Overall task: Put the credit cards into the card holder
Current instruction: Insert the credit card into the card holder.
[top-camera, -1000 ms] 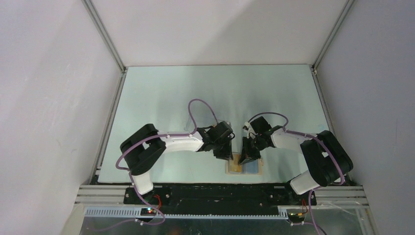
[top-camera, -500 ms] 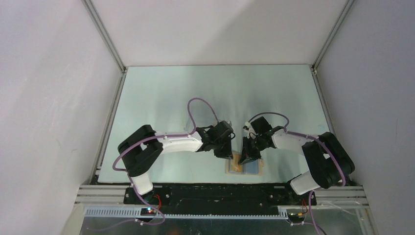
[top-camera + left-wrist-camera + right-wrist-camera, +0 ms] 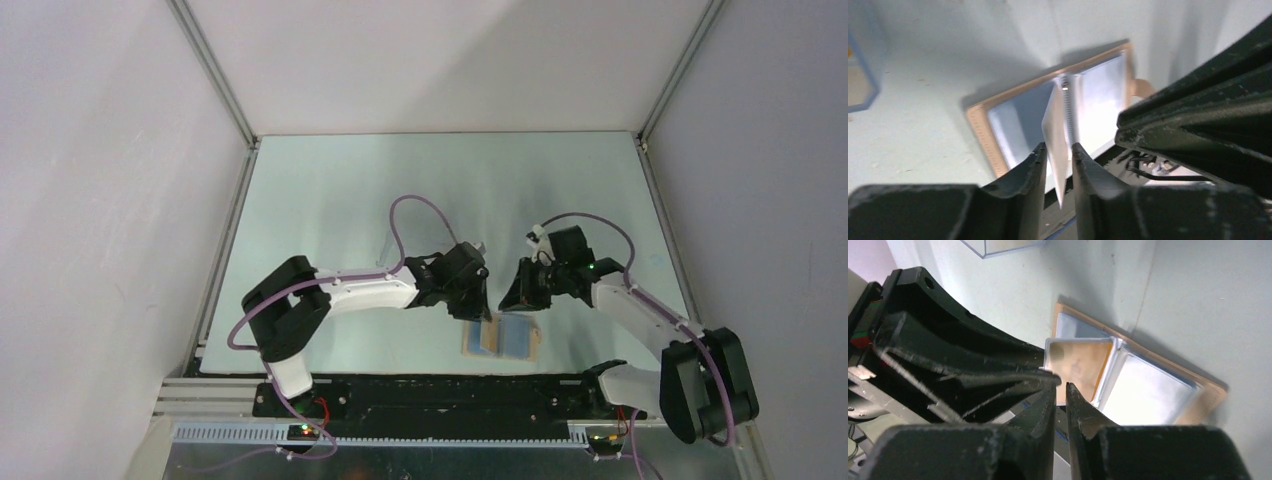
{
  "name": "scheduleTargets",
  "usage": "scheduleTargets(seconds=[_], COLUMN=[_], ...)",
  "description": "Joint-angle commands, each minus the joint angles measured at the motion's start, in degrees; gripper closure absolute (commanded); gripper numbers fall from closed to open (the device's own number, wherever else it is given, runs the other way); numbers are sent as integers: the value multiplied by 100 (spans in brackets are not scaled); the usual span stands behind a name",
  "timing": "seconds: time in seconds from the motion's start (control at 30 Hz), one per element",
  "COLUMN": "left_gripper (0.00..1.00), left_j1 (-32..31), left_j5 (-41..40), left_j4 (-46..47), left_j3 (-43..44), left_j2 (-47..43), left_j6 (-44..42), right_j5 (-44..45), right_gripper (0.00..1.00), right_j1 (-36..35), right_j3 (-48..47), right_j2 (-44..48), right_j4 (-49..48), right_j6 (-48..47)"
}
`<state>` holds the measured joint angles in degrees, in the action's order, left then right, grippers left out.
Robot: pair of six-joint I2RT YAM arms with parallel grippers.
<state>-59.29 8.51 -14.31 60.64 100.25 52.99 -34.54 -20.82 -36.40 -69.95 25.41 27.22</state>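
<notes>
**Gripping One Card on Edge at the Open Holder**

At far left, left wall (image 3: 100, 250) and frame rail (image 3: 225, 250) bordering the table (image 3: 330, 190), well apart from the work. From the near-left corner, left arm (image 3: 355, 290) stretched rightward, low over the near part of the table. At its end, left gripper (image 3: 1058, 152) clamped on a credit card (image 3: 1079, 367): fingers (image 3: 1034, 167) against either face, card orange-yellow, rimmed by a clear sleeve, standing on edge with one side meeting the spine of the card holder (image 3: 518, 336).

Below and just right, card holder lying open and flat, blue lining up, tan border all round, snap tab (image 3: 1143, 87) jutting from one short edge. Near edge of it just beside the table's near edge and the black base rail (image 3: 450, 395); hardly any margin on that side.

Just right of the card, right gripper (image 3: 1062, 390) with jaws parted by only a slit, nothing between them, tips hard by the card's corner and the left fingertips; touching or apart, cannot tell. Tight quarters there, both sets of fingers and the upright card crowded over the holder.

Farther out, a broad stretch of table running to the far wall (image 3: 450, 60). In both wrist views, clear box (image 3: 1013, 246) lying beyond the holder, apart from it. Further right, right arm (image 3: 640, 310) angled in from the near-right corner, with right wall (image 3: 760, 250) well off to its side.
</notes>
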Motion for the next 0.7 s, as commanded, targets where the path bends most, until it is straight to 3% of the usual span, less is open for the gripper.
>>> scheduleTargets(seconds=[0.0,0.23,0.67], left_gripper=[64,51,48], left_j1=[-113,-230,-485], left_j5=[203,705,1436], left_j4=[151,168,863], left_j3=[437,902,1388], left_j2=[-106,404,1412], left_j6=[19,30,306], right_j5=[-62,-70,201], right_gripper=[82,78,73], right_j1=[436,863,1378], right_j3=[-125,-130,-130], right_j2=[387,507,866], right_j4=[395,646,931], right_j6=[-198,-396,-412])
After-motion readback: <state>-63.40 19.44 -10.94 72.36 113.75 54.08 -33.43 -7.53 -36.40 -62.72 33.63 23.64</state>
